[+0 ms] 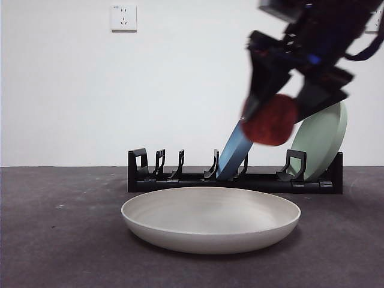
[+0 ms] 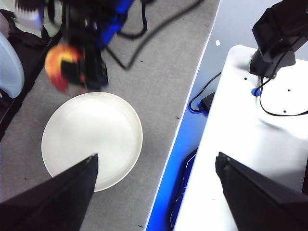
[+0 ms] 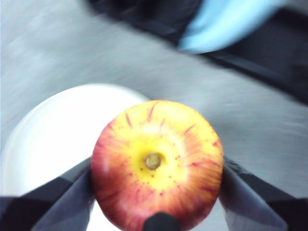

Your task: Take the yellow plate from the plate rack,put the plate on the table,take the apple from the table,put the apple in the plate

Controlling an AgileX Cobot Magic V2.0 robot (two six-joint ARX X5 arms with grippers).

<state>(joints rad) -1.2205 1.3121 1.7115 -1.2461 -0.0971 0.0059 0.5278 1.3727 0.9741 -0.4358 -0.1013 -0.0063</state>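
Note:
The yellow plate lies flat on the table in front of the plate rack. My right gripper is shut on the apple and holds it in the air above the plate's right part, in front of the rack. In the right wrist view the apple sits between the jaws, stem dimple facing the camera, with the plate below. The left wrist view shows the plate and the apple in the right gripper. My left gripper is open and empty, high above the table edge.
A blue plate and a sage-green plate stand in the rack's slots behind the apple. A white platform and cables lie beyond the table edge in the left wrist view.

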